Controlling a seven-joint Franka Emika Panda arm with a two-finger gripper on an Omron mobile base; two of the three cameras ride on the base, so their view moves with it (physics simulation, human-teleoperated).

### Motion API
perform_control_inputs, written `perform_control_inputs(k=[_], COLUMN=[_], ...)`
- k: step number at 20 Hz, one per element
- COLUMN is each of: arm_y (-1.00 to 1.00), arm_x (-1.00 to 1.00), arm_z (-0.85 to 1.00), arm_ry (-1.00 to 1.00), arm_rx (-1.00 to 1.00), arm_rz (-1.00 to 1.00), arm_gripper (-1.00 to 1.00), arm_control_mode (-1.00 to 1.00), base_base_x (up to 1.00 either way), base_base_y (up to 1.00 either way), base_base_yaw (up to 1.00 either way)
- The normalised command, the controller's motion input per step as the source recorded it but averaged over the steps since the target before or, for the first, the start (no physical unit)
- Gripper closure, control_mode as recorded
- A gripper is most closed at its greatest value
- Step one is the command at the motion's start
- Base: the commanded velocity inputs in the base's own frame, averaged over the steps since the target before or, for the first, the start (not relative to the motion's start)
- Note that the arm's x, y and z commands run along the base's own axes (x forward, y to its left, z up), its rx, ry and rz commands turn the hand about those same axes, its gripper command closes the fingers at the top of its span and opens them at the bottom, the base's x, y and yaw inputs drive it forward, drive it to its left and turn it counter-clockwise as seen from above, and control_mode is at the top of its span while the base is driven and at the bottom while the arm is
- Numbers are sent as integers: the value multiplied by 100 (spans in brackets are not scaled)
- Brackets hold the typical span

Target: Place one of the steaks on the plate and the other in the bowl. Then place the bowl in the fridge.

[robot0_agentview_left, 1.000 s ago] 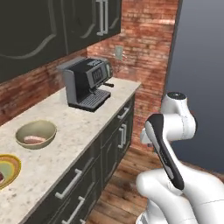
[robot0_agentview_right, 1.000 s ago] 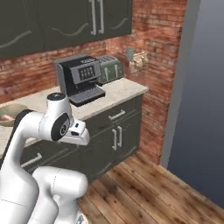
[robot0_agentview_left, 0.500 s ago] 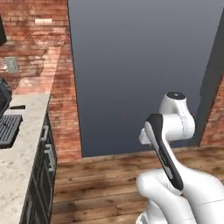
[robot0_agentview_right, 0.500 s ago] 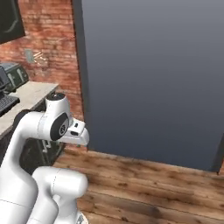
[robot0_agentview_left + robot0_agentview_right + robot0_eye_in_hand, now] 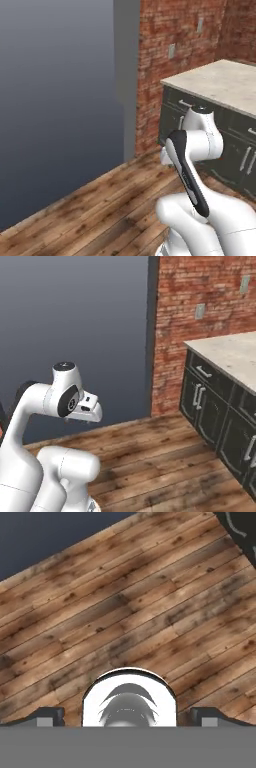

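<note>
The steaks, the plate and the bowl are out of view. A tall flat grey surface (image 5: 55, 100) (image 5: 75, 321) fills the left of both base views; it shows no handles, and I cannot tell whether it is the fridge. My arm is folded close over the base, with the hand (image 5: 88, 410) pointing down at the floor. In the hand view my gripper (image 5: 128, 717) is open, its dark fingertips (image 5: 47, 716) set wide apart with nothing between them, above bare wooden floor (image 5: 125, 612).
A brick wall (image 5: 170, 50) stands right of the grey surface. A pale stone counter (image 5: 220, 82) (image 5: 230, 353) over dark cabinets (image 5: 205, 401) runs along the right. Wooden floor (image 5: 165, 456) lies open ahead of the base.
The whole picture has swung as the base turned: the coffee machine counter left the view, then the grey surface, brick wall and another counter came in. The arm's pose and the open jaws are unchanged.
</note>
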Motion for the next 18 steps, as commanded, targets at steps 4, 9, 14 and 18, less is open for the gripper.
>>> perform_control_inputs(k=[4, 9, 14, 18], arm_y=[0, 0, 0, 0], arm_x=[0, 0, 0, 0], arm_z=[0, 0, 0, 0], arm_ry=[0, 0, 0, 0], arm_rx=[0, 0, 0, 0], arm_rz=[0, 0, 0, 0], arm_gripper=[-100, -100, -100, -100], arm_control_mode=[100, 100, 100, 100], base_base_x=[4, 2, 0, 4], base_base_y=[-47, -52, -52, -56], base_base_yaw=[-85, -85, -86, -83])
